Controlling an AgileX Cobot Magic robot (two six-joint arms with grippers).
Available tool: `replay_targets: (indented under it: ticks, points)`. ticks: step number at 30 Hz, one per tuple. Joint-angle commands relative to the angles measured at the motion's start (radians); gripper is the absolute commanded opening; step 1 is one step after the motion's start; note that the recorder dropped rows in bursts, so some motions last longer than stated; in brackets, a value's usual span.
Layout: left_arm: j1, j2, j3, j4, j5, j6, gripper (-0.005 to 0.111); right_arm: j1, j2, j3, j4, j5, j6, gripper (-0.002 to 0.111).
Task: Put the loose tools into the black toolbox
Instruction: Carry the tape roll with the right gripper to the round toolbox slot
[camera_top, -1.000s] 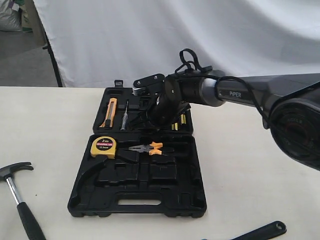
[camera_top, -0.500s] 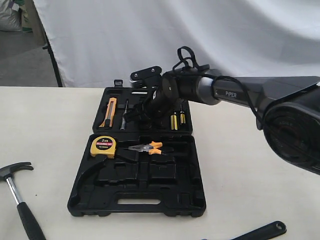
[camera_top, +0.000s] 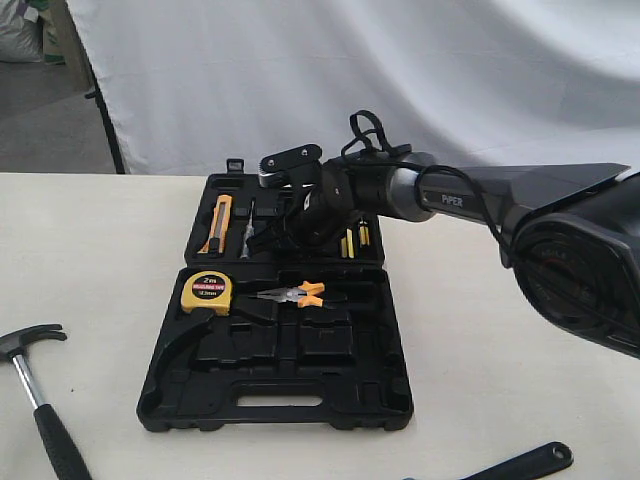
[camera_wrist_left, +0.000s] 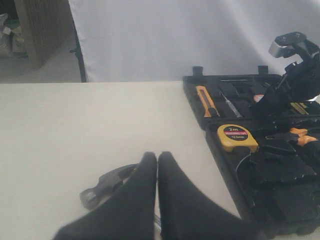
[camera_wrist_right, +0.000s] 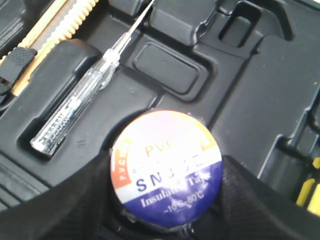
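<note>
The black toolbox (camera_top: 160, 398) lies open on the table, both halves flat. My right gripper (camera_top: 276, 226) hangs low over its far half. It is shut on the small round tape roll (camera_wrist_right: 167, 167), whose white, orange and blue label faces the right wrist camera; the fingers (camera_wrist_right: 75, 205) press on both of its sides. The claw hammer (camera_top: 30, 345) lies on the table left of the toolbox. My left gripper (camera_wrist_left: 157, 158) is shut and empty, held high above the table, short of the hammer (camera_wrist_left: 107, 182). The wrench handle (camera_top: 530, 462) shows at the front right edge.
A yellow tape measure (camera_top: 205, 292) and orange-handled pliers (camera_top: 296, 294) sit in the near half. An orange utility knife (camera_top: 220, 222) and a clear tester screwdriver (camera_wrist_right: 75, 115) lie in the far half, beside the tape roll. A white curtain stands behind the table.
My right arm has shifted a little to the left over the far half of the toolbox, still holding the tape roll. The hammer and wrench have not moved.
</note>
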Motion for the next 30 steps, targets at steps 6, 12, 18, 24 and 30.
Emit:
replay_targets:
  ticks: [6,12,18,24,30]
  points:
    - [-0.008,-0.004,0.003,0.005,-0.002,-0.008,0.001,0.015,0.013,0.000,0.001,0.033,0.001,0.000]
    - [-0.008,-0.004,0.003,0.005,-0.002,-0.008,0.001,0.017,0.013,0.000,-0.009,0.037,0.016,0.000]
    - [-0.008,-0.004,0.003,0.005,-0.002,-0.008,0.001,0.017,0.013,0.000,-0.009,0.054,0.038,0.014]
    - [-0.008,-0.004,0.003,0.005,-0.002,-0.008,0.001,0.017,0.009,0.000,-0.009,0.054,0.038,0.061]
    - [-0.008,-0.004,0.003,0.005,-0.002,-0.008,0.001,0.017,-0.037,0.000,-0.009,0.054,0.047,0.067]
